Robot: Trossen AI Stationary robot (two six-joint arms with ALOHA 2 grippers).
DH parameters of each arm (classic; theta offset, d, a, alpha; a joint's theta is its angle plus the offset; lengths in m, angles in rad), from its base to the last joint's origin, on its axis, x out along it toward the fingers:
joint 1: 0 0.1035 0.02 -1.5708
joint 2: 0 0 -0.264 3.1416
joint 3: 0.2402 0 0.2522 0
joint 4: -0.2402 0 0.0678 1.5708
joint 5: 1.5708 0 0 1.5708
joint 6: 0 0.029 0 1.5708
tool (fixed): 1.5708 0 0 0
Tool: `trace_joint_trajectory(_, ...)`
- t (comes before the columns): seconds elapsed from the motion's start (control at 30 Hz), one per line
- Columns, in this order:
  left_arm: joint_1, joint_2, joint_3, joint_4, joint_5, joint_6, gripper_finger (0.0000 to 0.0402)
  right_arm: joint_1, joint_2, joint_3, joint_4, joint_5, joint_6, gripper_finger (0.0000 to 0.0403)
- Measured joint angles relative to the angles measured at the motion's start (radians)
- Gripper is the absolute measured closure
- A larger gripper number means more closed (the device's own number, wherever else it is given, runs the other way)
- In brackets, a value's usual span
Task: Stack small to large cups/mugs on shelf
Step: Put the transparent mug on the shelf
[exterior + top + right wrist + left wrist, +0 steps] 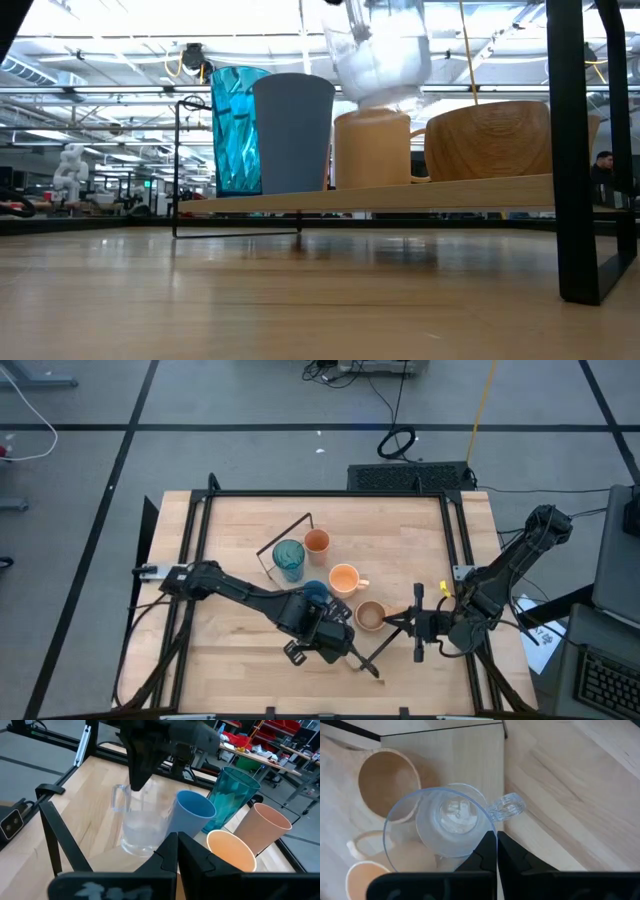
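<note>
On the shelf [283, 538], a light board with black wire brackets lying slantwise on the table, stand the teal tumbler [289, 558], small orange cup [317, 541], blue cup [192, 812], orange mug [344, 578] and tan mug [370, 616]. Above the shelf's near end my left gripper [136, 782] points down, shut on a clear glass mug [447, 820] with a handle [507, 806]. In the high view the arm hides the glass. My right gripper [177, 851] hovers shut near the table's right edge, pointing at the cups and holding nothing. My left gripper pinches the glass mug's rim [486, 831] next to its handle, one finger inside the mug and one outside. The fingers come from above, pointing down. The mug hangs upright below them, mouth up, its bottom [378, 98] clear of the shelf board and the cups.
The shelf's black wire bracket [50, 830] stands up at its near end, close to my right gripper. A black frame [455, 540] runs around the tabletop. Bare wood [240, 650] lies toward the table's near left corner.
</note>
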State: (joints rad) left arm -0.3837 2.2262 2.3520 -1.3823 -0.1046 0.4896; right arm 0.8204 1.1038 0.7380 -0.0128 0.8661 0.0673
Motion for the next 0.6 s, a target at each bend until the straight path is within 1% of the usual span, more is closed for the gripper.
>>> trace_joint_trajectory(0.3,0.013,0.037,0.0,0.021,0.038,-0.001,0.04,0.0,0.0,0.0,-0.008,0.0,0.007,0.0403)
trace_joint_trajectory(0.5,0.024,0.056,0.001,0.062,0.105,0.007,0.0399,0.0,0.0,0.0,-0.008,-0.001,0.008,0.0403)
trace_joint_trajectory(0.6,0.034,0.066,-0.001,0.045,0.107,0.005,0.0398,0.0,0.0,0.0,-0.008,-0.002,0.008,0.0403)
